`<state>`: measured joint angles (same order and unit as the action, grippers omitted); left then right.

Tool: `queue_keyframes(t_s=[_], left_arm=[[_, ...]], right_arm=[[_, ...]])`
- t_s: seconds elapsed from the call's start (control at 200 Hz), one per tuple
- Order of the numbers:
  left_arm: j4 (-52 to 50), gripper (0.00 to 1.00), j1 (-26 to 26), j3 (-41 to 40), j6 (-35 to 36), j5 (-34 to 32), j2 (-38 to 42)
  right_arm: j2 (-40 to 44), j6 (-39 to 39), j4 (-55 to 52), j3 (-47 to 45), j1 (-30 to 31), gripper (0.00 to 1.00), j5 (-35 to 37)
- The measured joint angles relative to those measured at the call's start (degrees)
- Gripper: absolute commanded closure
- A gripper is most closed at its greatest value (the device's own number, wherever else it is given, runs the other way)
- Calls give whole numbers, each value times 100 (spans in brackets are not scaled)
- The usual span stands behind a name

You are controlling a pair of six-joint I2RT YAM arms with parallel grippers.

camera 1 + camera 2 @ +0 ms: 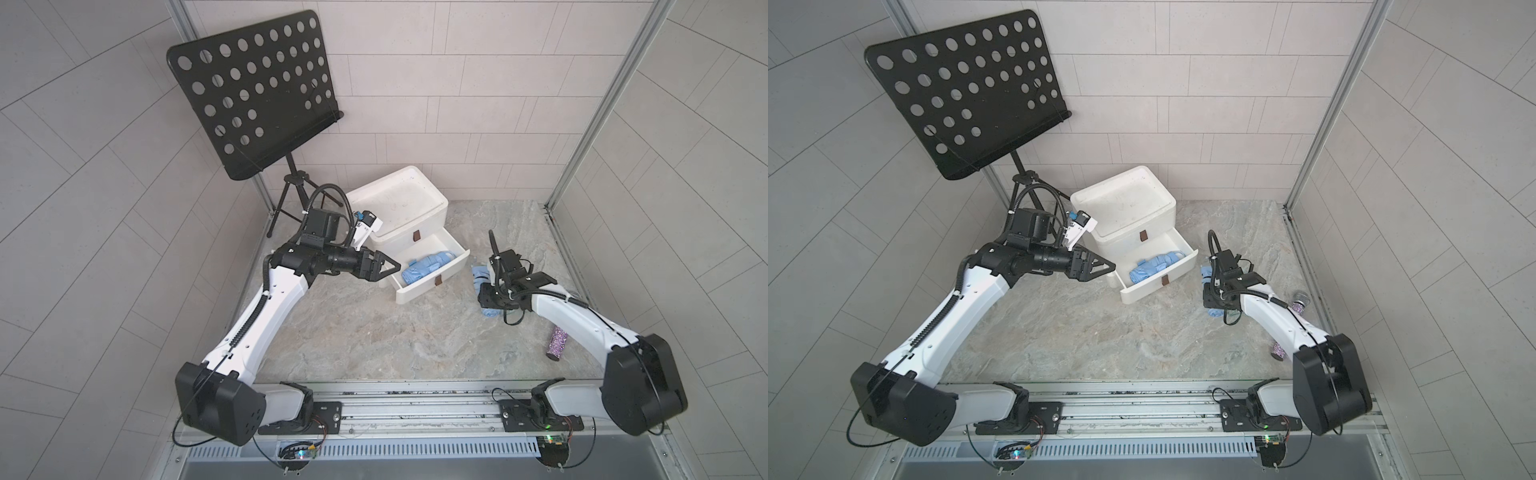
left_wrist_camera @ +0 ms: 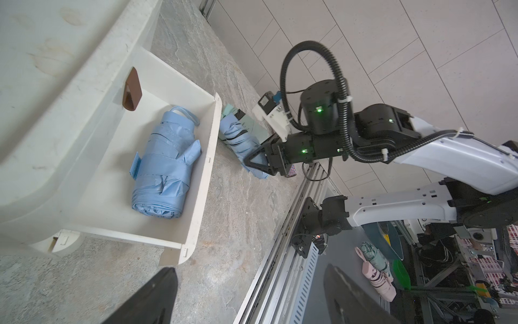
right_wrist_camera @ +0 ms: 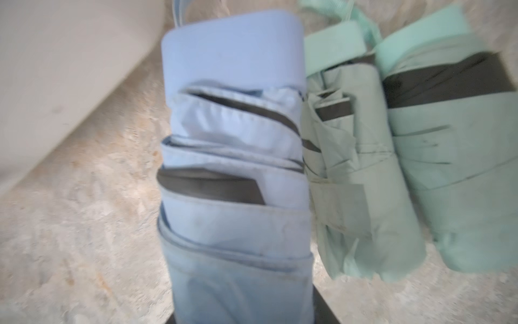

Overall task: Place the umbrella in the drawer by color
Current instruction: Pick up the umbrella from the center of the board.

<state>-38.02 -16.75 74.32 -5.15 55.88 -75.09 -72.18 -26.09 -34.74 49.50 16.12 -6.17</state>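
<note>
The white drawer unit has its lower drawer (image 1: 432, 286) (image 1: 1142, 291) pulled out, and one folded blue umbrella (image 1: 424, 266) (image 1: 1152, 266) (image 2: 165, 162) lies inside. My left gripper (image 1: 392, 272) (image 1: 1109, 270) (image 2: 252, 303) hovers open and empty at the drawer's left side. A second blue umbrella (image 1: 480, 274) (image 1: 1206, 274) (image 2: 235, 137) (image 3: 235, 168) lies on the table right of the drawer. My right gripper (image 1: 488, 297) (image 1: 1212, 297) (image 3: 244, 314) points down over it, its fingers pressed on both sides of it. Two green umbrellas (image 3: 364, 182) (image 3: 454, 168) lie right beside the blue one.
A black perforated music stand (image 1: 253, 95) rises at the back left, behind the left arm. The upper drawer (image 1: 417, 236) with its brown tab is shut. A purple glitter cylinder (image 1: 557, 343) lies on the table by the right arm. The metal rail (image 1: 415, 399) runs along the front edge.
</note>
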Motion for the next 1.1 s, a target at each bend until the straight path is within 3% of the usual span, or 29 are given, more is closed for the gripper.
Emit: queue_keyframes(t_s=[0.2, 0.525, 0.846, 1.101], left_arm=[[-48, 11, 105, 70, -44, 39, -2], [-365, 11, 330, 831, -131, 192, -188], [-426, 9, 352, 1259, -579, 391, -391], [352, 8, 352, 1069, -1397, 498, -409]], right_arm=[[863, 15, -621, 203, 0, 65, -44], [1117, -7, -1104, 1226, 216, 66, -131], [348, -142, -999, 2765, 1480, 66, -26], [-605, -227, -566, 3788, 2391, 66, 70]])
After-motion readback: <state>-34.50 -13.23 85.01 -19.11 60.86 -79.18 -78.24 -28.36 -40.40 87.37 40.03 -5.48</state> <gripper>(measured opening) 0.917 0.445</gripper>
